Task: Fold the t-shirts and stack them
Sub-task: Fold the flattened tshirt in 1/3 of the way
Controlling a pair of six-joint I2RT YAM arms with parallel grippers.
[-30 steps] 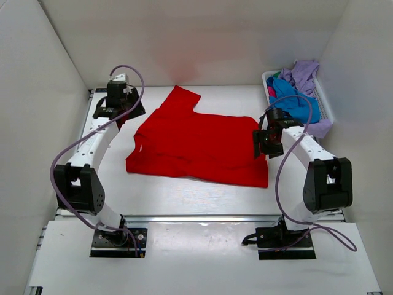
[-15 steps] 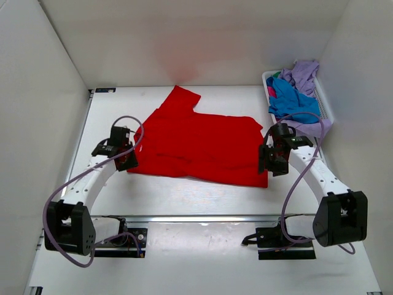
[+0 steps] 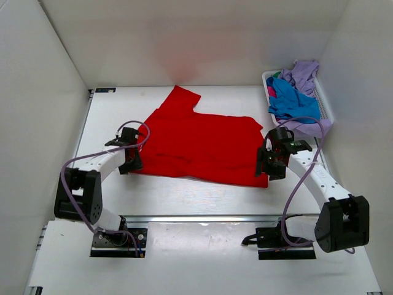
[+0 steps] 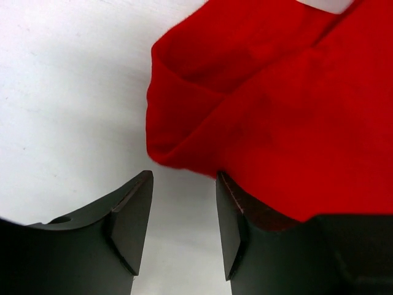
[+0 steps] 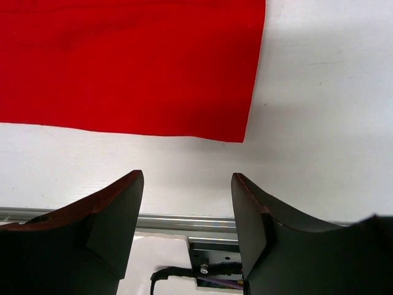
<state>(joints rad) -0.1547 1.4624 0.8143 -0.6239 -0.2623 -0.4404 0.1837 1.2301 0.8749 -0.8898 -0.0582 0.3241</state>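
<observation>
Low down, left arm (image 3: 101, 161) and right arm (image 3: 310, 172) crook in toward the red t-shirt (image 3: 196, 144) — jaws spread on both.

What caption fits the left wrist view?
Open left gripper at the folded corner of the red t-shirt.

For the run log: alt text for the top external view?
A red t-shirt lies spread on the white table, the left gripper open at its near left corner, the right gripper open at its near right corner. At far right, a white basket holds a crumpled blue t-shirt and a lavender t-shirt.
</observation>
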